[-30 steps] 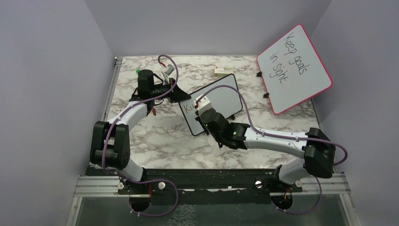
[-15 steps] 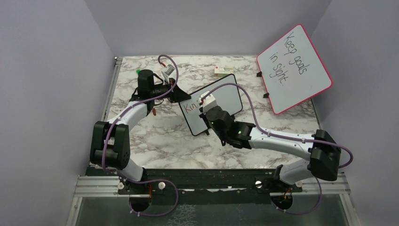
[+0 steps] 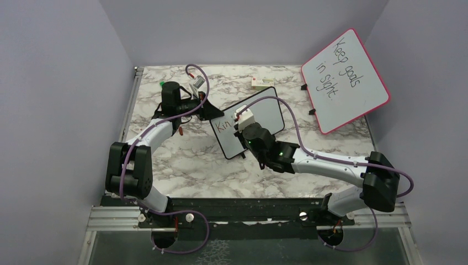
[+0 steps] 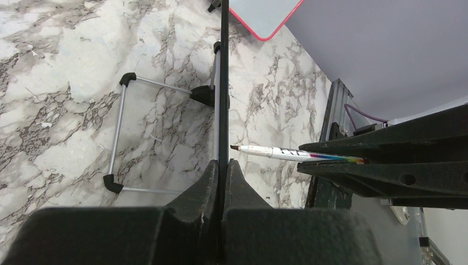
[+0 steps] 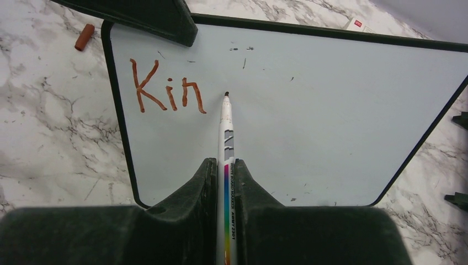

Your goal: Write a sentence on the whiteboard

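Observation:
The small black-framed whiteboard (image 3: 259,113) stands tilted mid-table; it fills the right wrist view (image 5: 309,110) and shows edge-on in the left wrist view (image 4: 224,83). Red-brown letters "Kin" (image 5: 165,88) are at its upper left, also seen in the top view (image 3: 222,125). My left gripper (image 3: 212,112) is shut on the board's left edge (image 4: 224,165). My right gripper (image 3: 243,126) is shut on a white marker (image 5: 226,143) with a rainbow stripe, its tip (image 5: 226,94) just right of the "n", at or close to the surface. The marker also shows in the left wrist view (image 4: 276,152).
A larger pink-framed board (image 3: 345,80) reading "Keep goals in sight" leans at the back right. A small white-and-red box (image 3: 261,83) lies behind the whiteboard. A red-brown marker cap (image 5: 84,37) lies on the marble left of the board. The board's wire stand (image 4: 124,138) rests on the table.
The right gripper moved right along the board with the marker; the writing grew from "Ki" to "Kin". In the last half second it barely moved. The left arm held still.

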{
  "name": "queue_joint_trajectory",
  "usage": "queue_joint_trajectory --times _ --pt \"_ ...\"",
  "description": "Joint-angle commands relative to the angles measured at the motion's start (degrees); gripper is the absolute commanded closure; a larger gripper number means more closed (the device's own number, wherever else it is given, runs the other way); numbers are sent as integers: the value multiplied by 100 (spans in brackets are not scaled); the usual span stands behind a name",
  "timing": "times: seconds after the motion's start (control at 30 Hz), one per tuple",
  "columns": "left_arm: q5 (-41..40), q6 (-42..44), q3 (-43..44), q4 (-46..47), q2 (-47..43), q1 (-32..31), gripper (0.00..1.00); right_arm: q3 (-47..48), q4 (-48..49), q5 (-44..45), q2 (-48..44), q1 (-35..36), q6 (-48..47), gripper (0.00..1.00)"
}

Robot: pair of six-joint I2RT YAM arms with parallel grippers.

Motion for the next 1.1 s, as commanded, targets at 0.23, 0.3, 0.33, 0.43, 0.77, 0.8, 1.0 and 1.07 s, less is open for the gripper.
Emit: queue_joint_trajectory --times 0.23,0.3,0.33,0.43,0.77,0.8,1.0,1.07 --pt "217 63 47 -136 72 3 100 144 159 -143 154 -25 -55 99" --pt "216 63 41 -136 71 3 100 144 176 -124 183 -25 -55 99" --pt "211 62 43 -140 72 1 100 157 187 -115 187 -22 -55 99" --pt "231 63 50 -140 72 3 100 156 214 -88 211 -23 -55 99" --pt "237 63 50 -137 81 3 100 153 414 -44 222 -34 -55 99" --pt "236 63 50 -137 81 3 100 155 432 -35 222 -34 -55 99" --pt "244 63 50 -145 81 3 100 155 553 -52 205 -34 -56 99" --pt "233 63 50 -144 81 3 100 162 549 -113 206 -36 -55 99"
